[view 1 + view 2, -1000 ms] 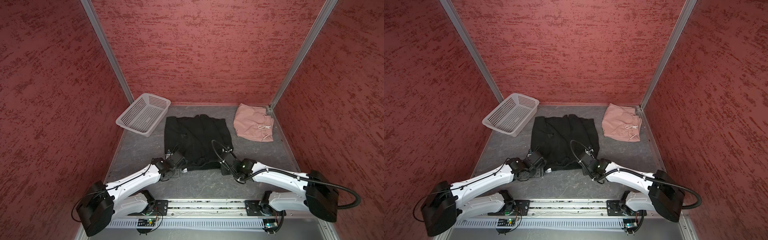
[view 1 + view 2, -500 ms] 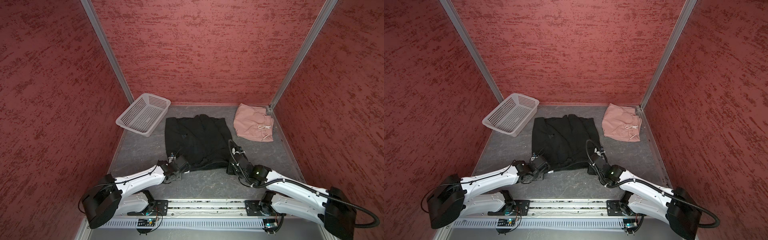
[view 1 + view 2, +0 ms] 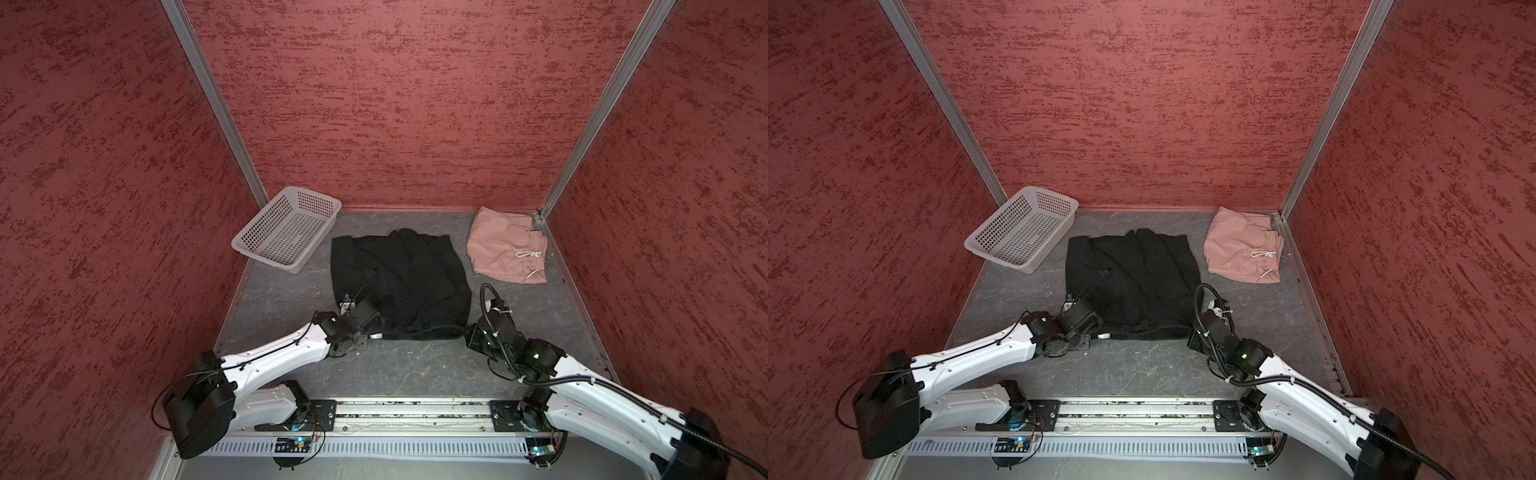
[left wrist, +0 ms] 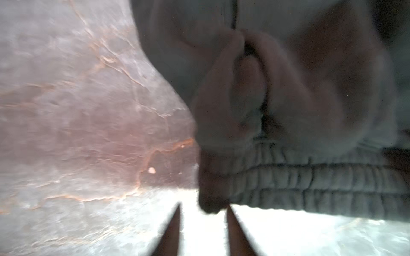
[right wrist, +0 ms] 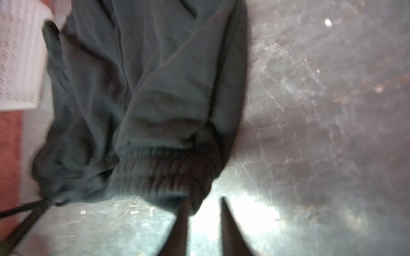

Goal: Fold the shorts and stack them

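The black shorts [image 3: 399,282] [image 3: 1133,282] lie spread flat mid-table, gathered waistband [image 4: 310,184] along the near edge. My left gripper [image 3: 374,333] [image 3: 1102,334] [image 4: 203,207] sits low at the waistband's near left corner, open, the corner just beyond its tips. At the near right corner my right gripper [image 3: 469,336] [image 3: 1192,338] [image 5: 204,200] is open too, bare table between its fingers and the waistband end [image 5: 168,177] against one fingertip. The pink shorts [image 3: 503,245] [image 3: 1241,245] lie folded at the back right, pale drawstring on top.
A white perforated basket [image 3: 257,218] [image 3: 994,222] stands tilted at the back left against the wall. Red walls close in three sides, with metal posts in the back corners. The arms' rail [image 3: 415,409] runs along the near edge.
My right gripper has swung right to the waistband's near right corner and gone from shut to open. My left gripper has stayed at the left corner, its jaws narrowing then widening.
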Controlling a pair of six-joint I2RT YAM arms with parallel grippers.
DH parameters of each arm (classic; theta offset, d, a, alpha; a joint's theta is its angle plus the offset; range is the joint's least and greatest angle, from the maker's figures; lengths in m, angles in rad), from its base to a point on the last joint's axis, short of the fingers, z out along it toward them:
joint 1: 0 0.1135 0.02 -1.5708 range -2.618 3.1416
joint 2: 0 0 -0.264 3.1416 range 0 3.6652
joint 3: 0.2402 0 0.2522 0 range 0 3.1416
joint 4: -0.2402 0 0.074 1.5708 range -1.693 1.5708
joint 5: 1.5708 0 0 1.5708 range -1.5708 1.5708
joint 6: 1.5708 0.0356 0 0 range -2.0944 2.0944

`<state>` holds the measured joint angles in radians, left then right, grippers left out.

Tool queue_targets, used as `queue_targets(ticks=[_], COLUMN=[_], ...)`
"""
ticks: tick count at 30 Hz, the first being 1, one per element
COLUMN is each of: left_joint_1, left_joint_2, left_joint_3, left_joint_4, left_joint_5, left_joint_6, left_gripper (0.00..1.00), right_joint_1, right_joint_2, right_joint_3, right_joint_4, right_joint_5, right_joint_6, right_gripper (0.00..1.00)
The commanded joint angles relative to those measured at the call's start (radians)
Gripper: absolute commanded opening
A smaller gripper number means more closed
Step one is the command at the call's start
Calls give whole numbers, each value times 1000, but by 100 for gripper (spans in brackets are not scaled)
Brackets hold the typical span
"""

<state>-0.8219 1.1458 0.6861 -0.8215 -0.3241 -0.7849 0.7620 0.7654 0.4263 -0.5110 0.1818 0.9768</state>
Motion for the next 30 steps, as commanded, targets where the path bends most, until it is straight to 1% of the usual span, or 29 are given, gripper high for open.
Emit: queue_targets(ticks=[1, 4, 5, 7, 8, 10, 13, 14, 15, 18, 20, 21, 25, 27, 30], left_joint_1=[28, 57, 70, 95, 106, 130, 170, 186, 200, 223, 221, 219, 216, 217, 224], left_joint_2=[-67, -103, -108, -109, -109, -107, -81, -65, -47, 11, 44, 53, 65, 63, 77], left_joint_3=[32, 77, 91, 110, 117, 112, 91, 81, 73, 59, 52, 42, -29, -72, -112], left_joint_4=[-65, -64, -61, -46, -35, 15, 116, 158, 188, 257, 272, 284, 321, 348, 347], left_joint_5=[-13, -11, -8, -3, 2, 20, 64, 85, 106, 169, 194, 206, 249, 261, 283], left_joint_6=[17, 67, 85, 124, 142, 175, 211, 221, 225, 221, 203, 198, 161, 146, 114], left_gripper=[84, 87, 87, 87, 87, 87, 87, 87, 86, 87, 94, 100, 99, 99, 99], right_joint_1=[-10, -9, -9, -11, -14, -23, -41, -43, -44, -49, -53, -54, -62, -65, -87], right_joint_2=[-35, 23, 49, 113, 149, 215, 300, 321, 335, 360, 361, 359, 375, 397, 410], right_joint_3=[109, 197, 213, 238, 253, 278, 291, 287, 282, 265, 237, 221, 147, 118, 106], right_joint_4=[-99, -142, -126, -79, -48, 24, 111, 129, 136, 108, 92, 94, 117, 126, 73], right_joint_5=[17, 45, 43, 55, 62, 50, -9, -27, -41, -81, -102, -113, -152, -162, -159], right_joint_6=[-57, -136, -166, -204, -226, -257, -272, -274, -274, -257, -234, -221, -163, -133, -102], right_gripper=[59, 64, 65, 65, 62, 60, 48, 41, 37, 26, 20, 20, 20, 22, 23])
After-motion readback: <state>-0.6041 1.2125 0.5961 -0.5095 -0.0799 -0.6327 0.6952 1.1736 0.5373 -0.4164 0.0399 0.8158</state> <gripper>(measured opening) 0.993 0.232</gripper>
